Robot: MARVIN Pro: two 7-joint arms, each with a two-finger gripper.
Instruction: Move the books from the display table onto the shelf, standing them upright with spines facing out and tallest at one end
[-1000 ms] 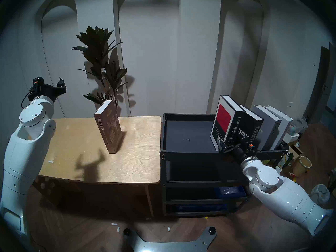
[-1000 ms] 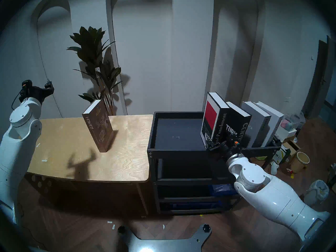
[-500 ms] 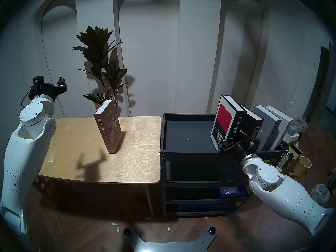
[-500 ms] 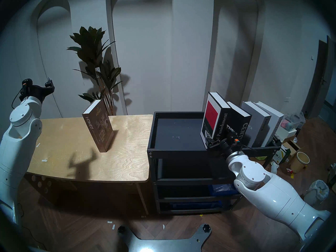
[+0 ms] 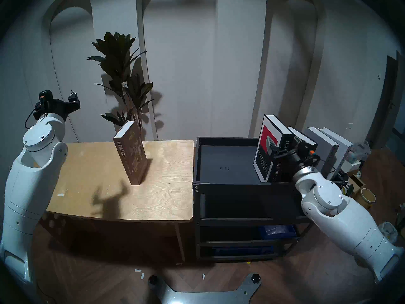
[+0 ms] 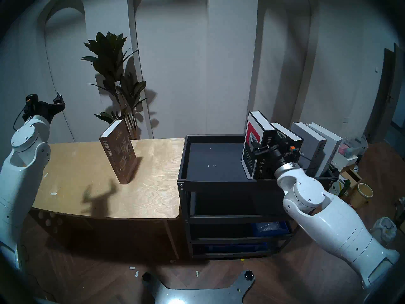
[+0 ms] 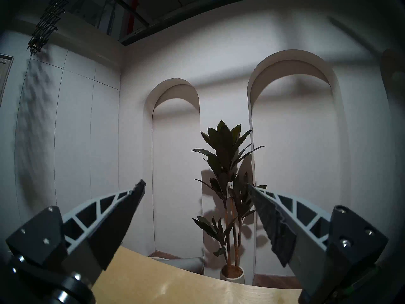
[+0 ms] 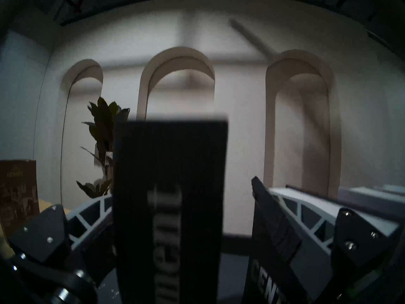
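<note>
**Desk:** What is the right gripper (image 5: 283,144) doing at the shelf (image 5: 230,184)?

**Photographer:** It is level with the middle of "Crime and Punishment" (image 5: 264,163). Its fingers straddle the spine, spread wider than the book. One lies along the red-and-white cover side. The other stands clear of the spine, over the "CENTURY" volume (image 8: 263,281) just beside it. Nothing is clamped.

**Desk:** And the rest of the row?

**Photographer:** Beyond that far finger the pale grey book (image 5: 324,147) and the white book (image 5: 340,143) stand spines out. All four tilt the same way.

**Desk:** So which step is this?

**Photographer:** It looks like tidying the latest arrival against its neighbours, though that is a judgement. One volume remains to be moved. The tall brown "HOMES" (image 5: 131,156) stands upright on the display table (image 5: 166,198), well apart from both grippers.

**Desk:** The left gripper (image 7: 196,184)?

**Photographer:** Empty, jaws wide, raised and facing the wall and the potted plant (image 7: 228,165), with the table edge below it.

**Desk:** What does the next move call for?

**Photographer:** Probably squaring the row, then fetching "HOMES" for one end, since it is the tallest.
</note>
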